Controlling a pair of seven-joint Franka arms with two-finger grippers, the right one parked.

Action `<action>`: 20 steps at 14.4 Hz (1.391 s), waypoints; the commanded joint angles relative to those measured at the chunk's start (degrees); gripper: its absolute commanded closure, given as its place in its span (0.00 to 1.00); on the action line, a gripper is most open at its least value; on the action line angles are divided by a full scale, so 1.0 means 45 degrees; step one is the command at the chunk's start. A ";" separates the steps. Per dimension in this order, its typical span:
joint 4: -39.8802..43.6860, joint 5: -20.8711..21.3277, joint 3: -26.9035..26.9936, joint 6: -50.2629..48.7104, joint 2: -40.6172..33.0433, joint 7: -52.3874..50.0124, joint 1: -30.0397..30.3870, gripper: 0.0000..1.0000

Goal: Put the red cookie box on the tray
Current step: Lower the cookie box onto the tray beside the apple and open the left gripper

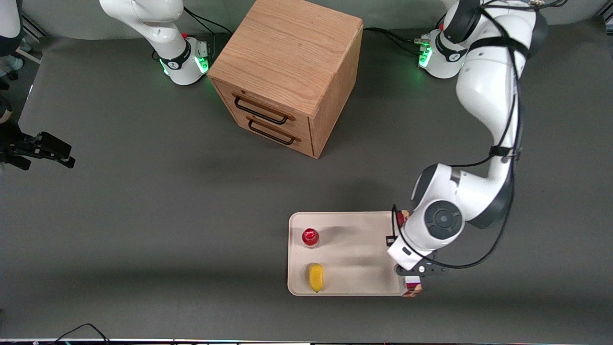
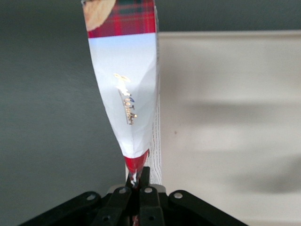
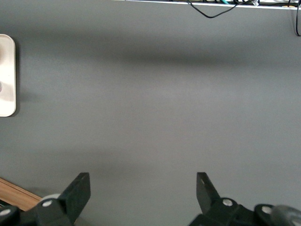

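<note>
The red cookie box (image 2: 129, 94), red tartan with a white patch, is held edge-on in my left gripper (image 2: 138, 178), whose fingers are shut on its narrow side. In the front view my wrist covers most of the box; only its ends (image 1: 412, 286) show, nearer and farther from the camera. The box runs along the short side of the cream tray (image 1: 354, 239) at the working arm's end, just over the rim, where tray (image 2: 225, 94) meets grey table. I cannot tell whether it touches the tray.
On the tray stand a small red-capped bottle (image 1: 310, 237) and a yellow item (image 1: 315, 277), toward the parked arm's end. A wooden drawer cabinet (image 1: 287, 72) stands farther from the camera.
</note>
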 commanded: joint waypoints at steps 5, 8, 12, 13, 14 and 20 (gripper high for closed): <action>0.0769 0.0193 -0.0480 -0.0340 0.0493 -0.0684 0.0015 1.00; 0.0711 0.0212 -0.0500 -0.0224 0.0570 -0.0684 0.0016 0.69; 0.0730 0.0271 -0.0461 -0.0417 0.0415 -0.0684 0.0113 0.00; 0.0730 0.0271 -0.0422 -0.0824 0.0144 -0.0646 0.0152 0.00; 0.0750 0.0271 -0.0402 -0.1447 -0.0188 -0.0529 0.0249 0.00; -0.0416 -0.0292 0.0495 -0.3423 -0.3601 0.2861 0.0872 0.00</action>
